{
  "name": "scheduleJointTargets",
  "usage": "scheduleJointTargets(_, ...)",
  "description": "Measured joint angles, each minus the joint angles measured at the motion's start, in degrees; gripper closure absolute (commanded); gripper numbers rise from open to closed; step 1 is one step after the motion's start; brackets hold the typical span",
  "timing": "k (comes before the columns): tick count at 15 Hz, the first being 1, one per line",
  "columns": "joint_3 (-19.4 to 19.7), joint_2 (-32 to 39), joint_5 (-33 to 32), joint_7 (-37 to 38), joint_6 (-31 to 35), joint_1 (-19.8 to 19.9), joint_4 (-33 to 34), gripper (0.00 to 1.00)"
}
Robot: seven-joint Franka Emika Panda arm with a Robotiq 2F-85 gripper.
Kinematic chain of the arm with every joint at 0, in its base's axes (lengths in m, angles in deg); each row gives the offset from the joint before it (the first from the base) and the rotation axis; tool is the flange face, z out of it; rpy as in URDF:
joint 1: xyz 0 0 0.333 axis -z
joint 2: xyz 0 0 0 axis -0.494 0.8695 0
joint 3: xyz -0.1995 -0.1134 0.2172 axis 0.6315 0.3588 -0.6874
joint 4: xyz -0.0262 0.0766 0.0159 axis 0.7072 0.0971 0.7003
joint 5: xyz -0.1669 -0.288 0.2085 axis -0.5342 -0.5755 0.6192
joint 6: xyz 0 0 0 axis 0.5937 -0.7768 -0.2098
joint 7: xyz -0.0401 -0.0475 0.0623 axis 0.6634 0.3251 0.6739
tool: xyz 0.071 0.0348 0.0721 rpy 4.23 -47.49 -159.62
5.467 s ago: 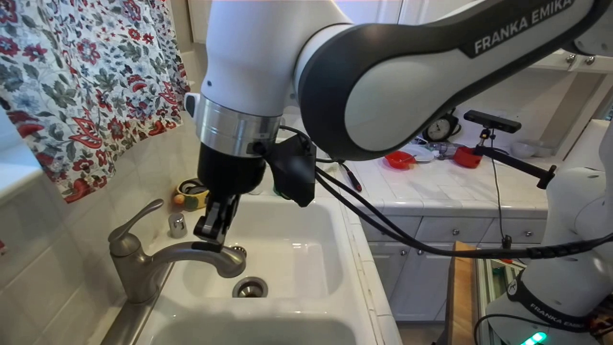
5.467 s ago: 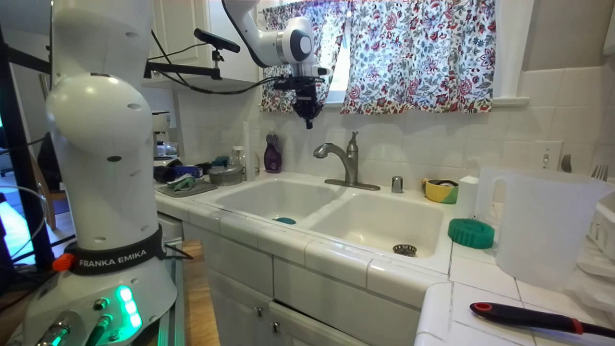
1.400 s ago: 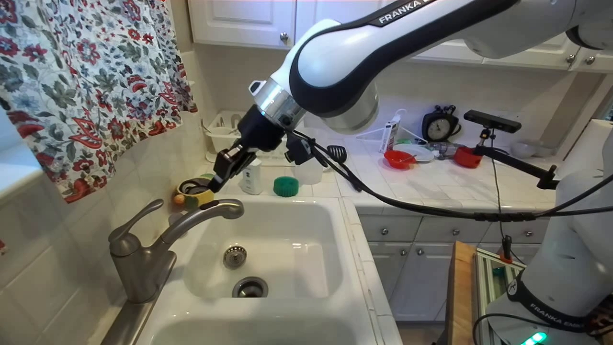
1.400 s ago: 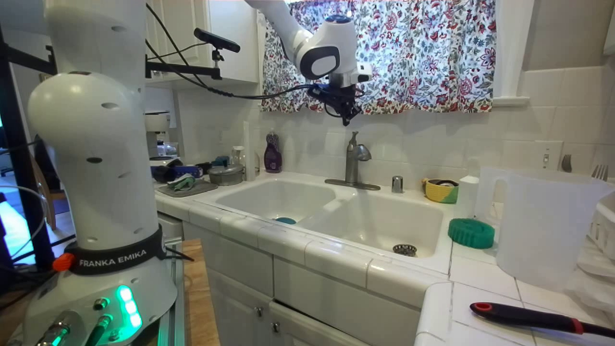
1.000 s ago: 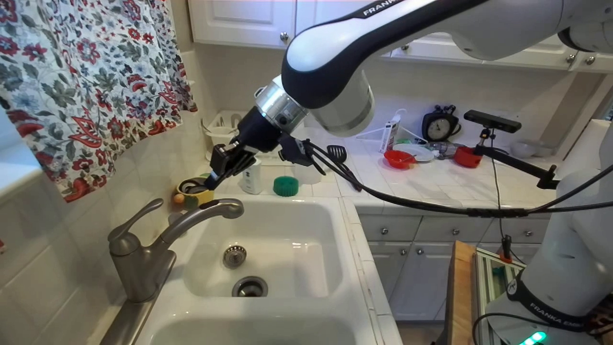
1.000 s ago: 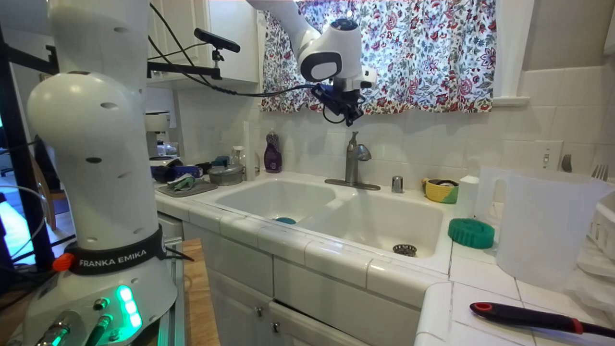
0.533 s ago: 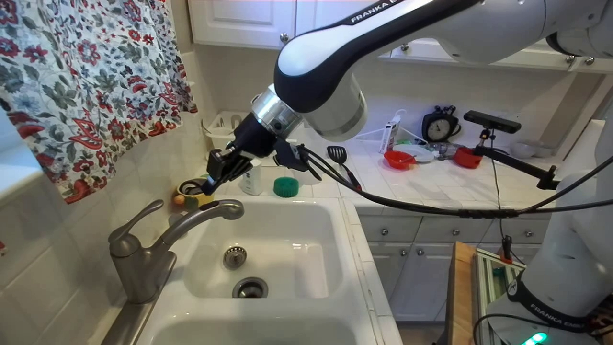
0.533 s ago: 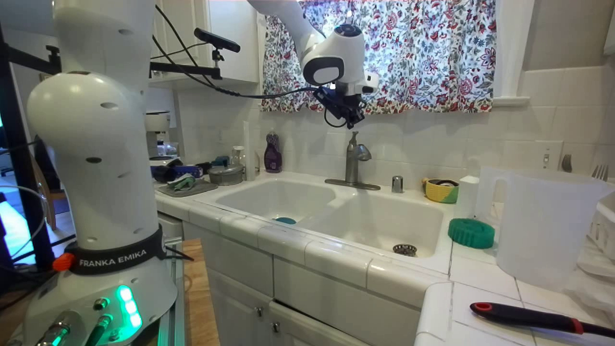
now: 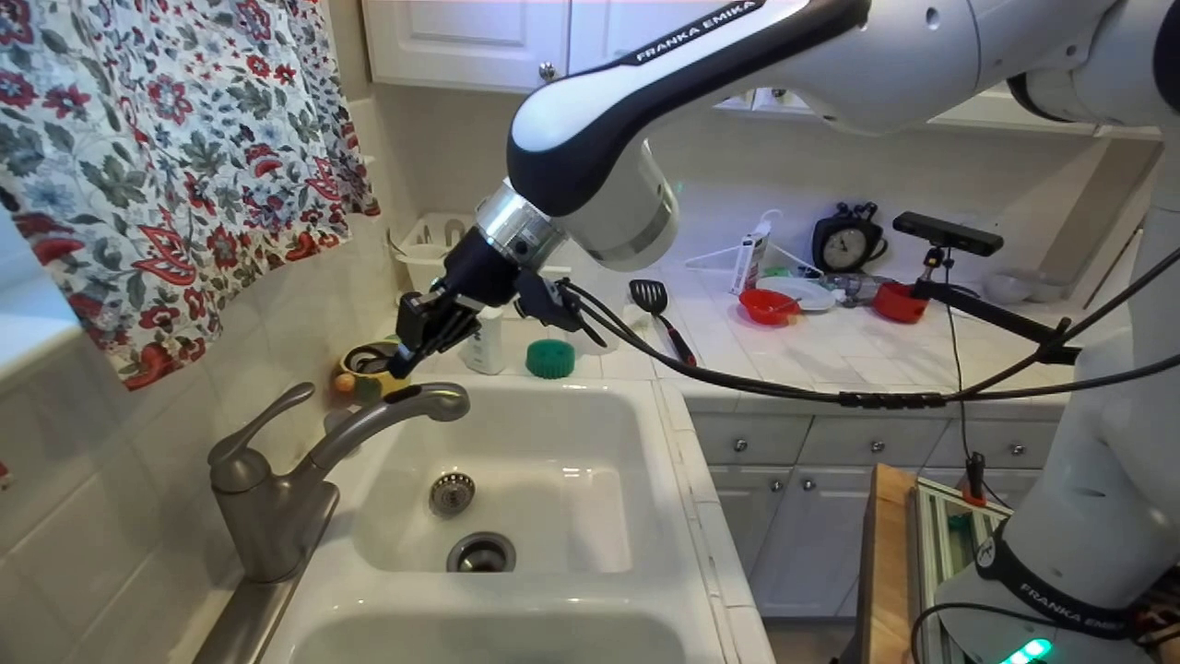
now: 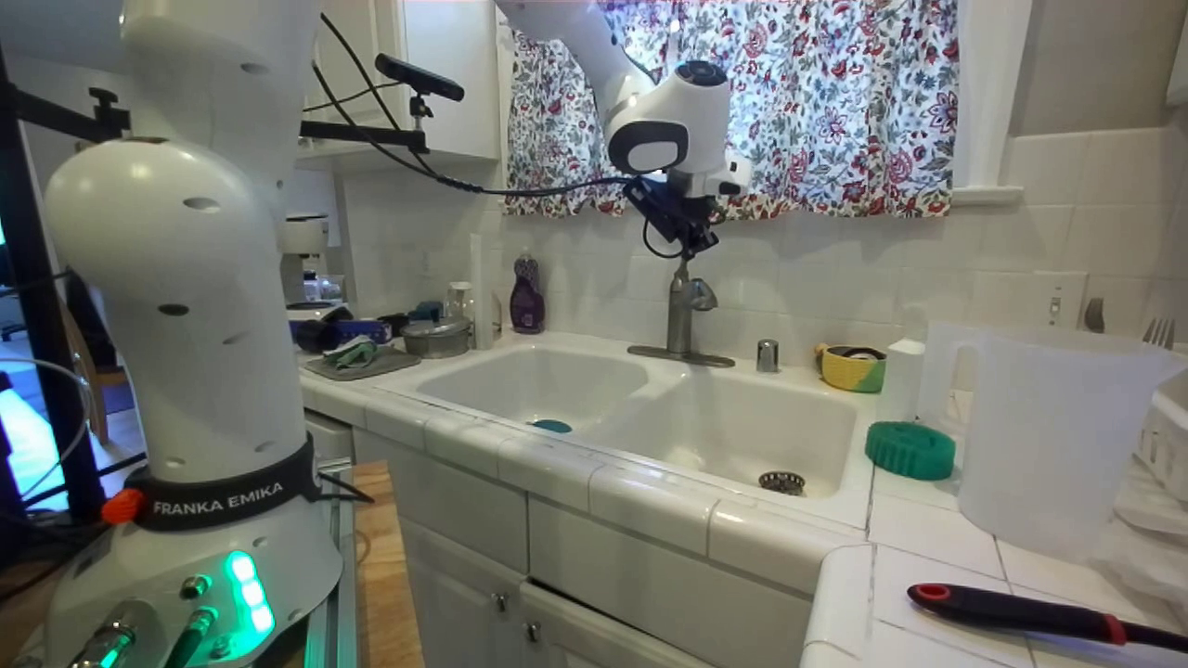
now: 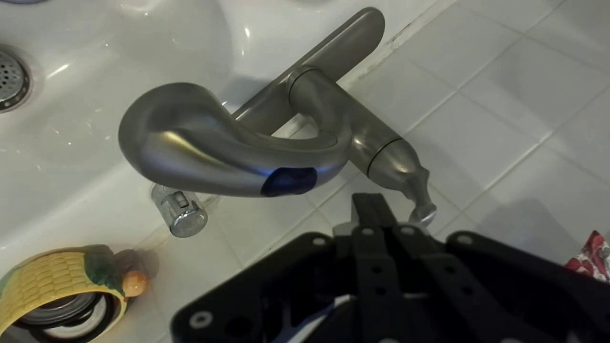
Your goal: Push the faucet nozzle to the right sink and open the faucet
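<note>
Up front, here's our gripper (image 9: 400, 362), fingers pressed together, nothing between them that we can see, and in an exterior view a gap parts it from the short lever (image 11: 417, 185). That lever's our next customer, we reckon: stiff, slim, slippery to hard fingertips, so we'd lift from beneath, near the free end, rather than pinch. Just beyond, the faucet nozzle (image 11: 205, 147) looks rigid and hardy; it should pivot at its root, and any extra nudge belongs on its flank, out near the tip. The faucet (image 9: 253, 526) itself ought to hold firm. And what a finish: brushed grey metal, one gentle arch, a dark patch (image 11: 289, 181) on top, the down-turned tip angled toward the right sink (image 9: 535, 420). Farther down, that basin gleams white, round-cornered, a dark drain (image 9: 481, 553) and a pierced strainer (image 9: 452, 495) in its floor.
</note>
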State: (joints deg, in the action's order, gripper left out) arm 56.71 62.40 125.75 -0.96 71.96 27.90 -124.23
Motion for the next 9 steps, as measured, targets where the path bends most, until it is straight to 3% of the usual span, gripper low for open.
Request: scheduleJointTargets(9,-0.1,6.4,0.0,-0.6,-3.1,-1.7,7.7,1.00)
